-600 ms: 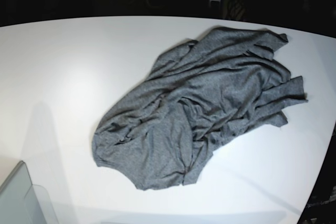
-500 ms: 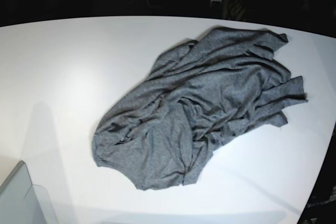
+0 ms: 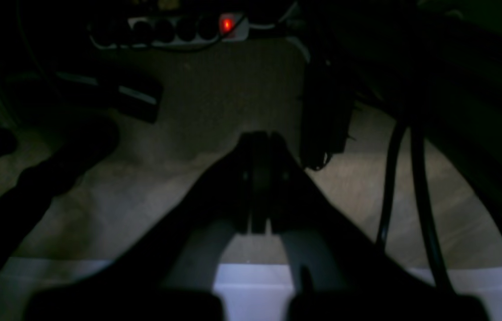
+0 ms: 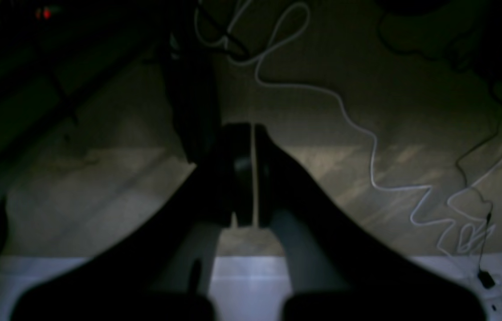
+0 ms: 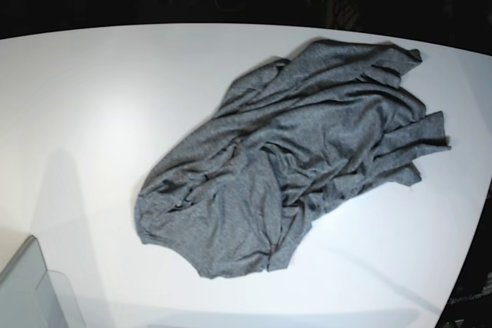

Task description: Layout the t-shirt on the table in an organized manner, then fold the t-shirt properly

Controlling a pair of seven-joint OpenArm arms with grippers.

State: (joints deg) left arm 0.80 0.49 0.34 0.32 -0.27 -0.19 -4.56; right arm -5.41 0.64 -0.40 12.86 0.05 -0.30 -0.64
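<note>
Shirt (image 5: 296,155) bunched on table (image 5: 92,97); my left gripper (image 3: 259,147) and right gripper (image 4: 251,138) both closed, empty. Risk: pinching several layers, dragging the heap.

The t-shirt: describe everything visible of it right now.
The heather dark-grey knit t-shirt is plain, with no print, soft and heavily wrinkled. It lies crumpled in a loose diagonal heap, not spread flat, running from the near left toward the far right of the white table. Folds bunch through its middle, and layered edges fan out at its far right end. It rests wholly on the tabletop. In the base view no gripper touches it.
</note>
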